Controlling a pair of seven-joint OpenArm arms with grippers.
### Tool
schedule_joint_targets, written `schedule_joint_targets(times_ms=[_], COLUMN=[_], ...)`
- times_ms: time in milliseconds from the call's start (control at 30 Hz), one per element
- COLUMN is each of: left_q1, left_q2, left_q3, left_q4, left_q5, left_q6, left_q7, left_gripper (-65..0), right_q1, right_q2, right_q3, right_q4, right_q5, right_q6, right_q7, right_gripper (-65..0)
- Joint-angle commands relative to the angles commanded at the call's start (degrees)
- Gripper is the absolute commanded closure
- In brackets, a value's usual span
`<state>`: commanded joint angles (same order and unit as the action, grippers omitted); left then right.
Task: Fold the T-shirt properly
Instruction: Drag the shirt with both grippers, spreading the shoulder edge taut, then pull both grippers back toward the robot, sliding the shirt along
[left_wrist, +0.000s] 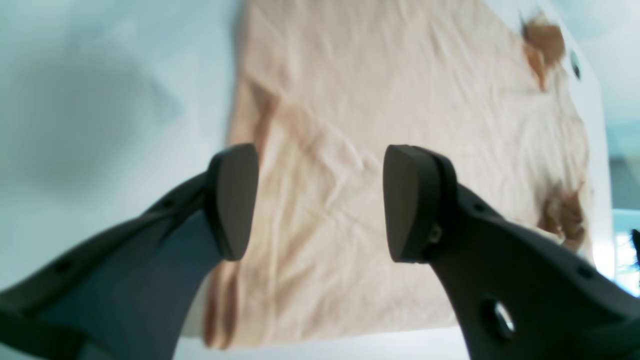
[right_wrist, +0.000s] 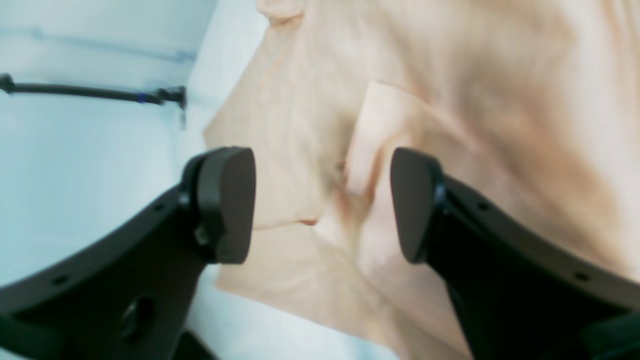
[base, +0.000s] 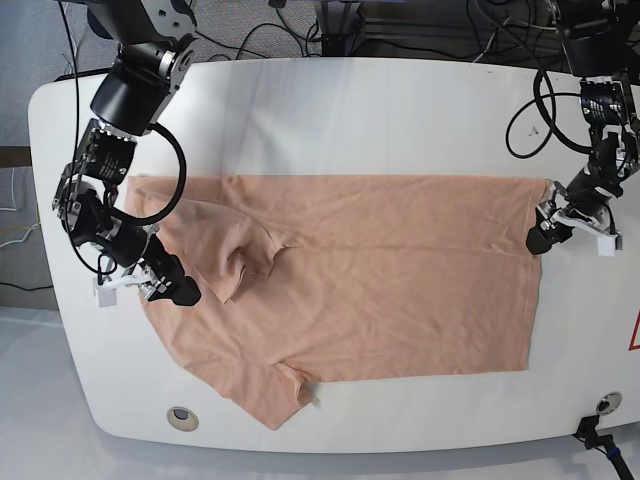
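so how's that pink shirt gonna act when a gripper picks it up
The T-shirt looks thin and soft, so it would probably droop from the grip. Its bunched folds might shift or come loose if one edge is lifted.

White table (base: 420, 115) above a grey floor (base: 25, 390).

no readable text, no legible labels, no brand names, no numbers, no signs in any view

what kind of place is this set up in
Probably a robotics lab or test bench. Two black robot arms, the left gripper and right gripper at their ends, reach over a white table bearing a spread-out pink T-shirt, and loose black cables run along its far edge.
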<state>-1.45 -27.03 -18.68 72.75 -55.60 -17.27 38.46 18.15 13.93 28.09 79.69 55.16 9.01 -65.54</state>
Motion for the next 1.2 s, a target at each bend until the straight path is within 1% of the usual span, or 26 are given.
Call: schedule_joint_targets(times_ms=[67,133,167,233,267,300,333,367,400,433,467,533,600,633,667,767,867,1000,1167,1200], left_q1=[-0.1,0.4,1.7,3.7,4.7,6.1,7.1,8.2,9.7,11.1,12.2,14.0,15.3,15.6,15.9,16.3,16.3,16.3,16.3,16.3], left_q2=[-1.0,-1.4,-1.4,-1.4,-1.4,-1.2,-1.1,-1.0,-1.0,-1.0,-1.0,-1.0,-1.0,-1.0,-0.9,0.4,0.6,0.6,0.6,0.6], left_q3=[0.0,0.0,-0.2,-0.3,-0.3,-0.4,-0.4,-0.4,-0.4,-0.4,-0.4,-0.4,-0.4,-0.4,-0.4,-0.4,-0.4,-0.4,-0.4,-0.4], left_q4=[1.7,5.4,7.5,12.0,14.2,16.4,18.5,20.0,21.2,22.2,23.2,24.1,24.3,24.3,24.2,24.1,24.1,24.1,23.9,23.8], left_q5=[2.5,6.5,9.1,13.9,16.0,18.2,20.0,21.2,22.2,22.7,22.9,22.9,22.9,22.9,22.9,22.9,22.9,22.9,23.0,23.0], left_q6=[0.0,0.0,0.0,0.0,-0.1,-0.7,-2.4,-4.0,-5.6,-6.4,-6.6,-6.7,-6.8,-6.8,-6.8,-6.8,-6.8,-6.8,-6.7,-6.7], left_q7=[0.0,0.0,0.0,-0.1,-0.1,-0.2,-0.7,-1.6,-2.5,-3.4,-4.1,-4.6,-4.6,-4.6,-4.6,-4.6,-4.6,-4.6,-4.6,-4.6], left_gripper=[-37.7,-37.7,-37.7,-37.7,-37.7,-37.7,-37.7,-37.7,-37.7,-37.7,-37.7,-37.7,-37.7,-37.7,-37.7,-37.7,-37.7,-37.7,-37.7,-37.7], right_q1=[-2.0,-4.7,-6.5,-10.6,-12.7,-14.9,-16.6,-17.8,-18.7,-19.5,-20.3,-21.8,-23.1,-23.3,-23.3,-23.0,-23.0,-22.9,-22.9,-23.0], right_q2=[2.7,6.6,8.1,9.6,9.7,10.1,10.3,10.2,10.0,10.0,9.9,8.4,8.0,7.9,7.8,7.8,7.8,6.9,6.5,5.7], right_q3=[-3.3,-6.2,-7.0,-7.1,-7.1,-7.1,-7.1,-7.1,-7.0,-6.9,-6.9,-6.9,-6.9,-7.0,-7.0,-7.0,-7.0,-7.1,-7.2,-7.2], right_q4=[4.8,9.8,12.7,18.1,20.1,21.9,23.0,23.6,23.8,23.9,23.9,23.9,23.7,23.5,22.8,19.3,15.9,10.5,7.3,7.3], right_q5=[-0.2,-1.6,-3.3,-8.6,-11.5,-14.9,-17.9,-20.2,-22.4,-24.4,-26.3,-30.2,-34.6,-36.5,-37.3,-36.8,-36.6,-36.7,-36.7,-36.7], right_q6=[0.0,0.09,0.09,0.35,1.05,2.73,4.66,6.33,8.53,10.29,11.69,13.01,13.27,13.27,13.36,13.36,13.36,13.36,13.36,13.36], right_q7=[0.1,0.2,0.3,1.6,2.5,3.6,4.1,4.2,4.2,4.3,4.4,6.6,10.5,11.9,12.0,12.2,15.3,18.7,20.6,20.6], right_gripper=[-40.9,-40.9,-40.9,-40.9,-40.9,-40.9,-40.9,-40.9,-40.9,-40.9,-40.9,-40.9,-40.9,-40.9,-40.9,-40.9,-40.9,-40.9,-40.9,-40.9])
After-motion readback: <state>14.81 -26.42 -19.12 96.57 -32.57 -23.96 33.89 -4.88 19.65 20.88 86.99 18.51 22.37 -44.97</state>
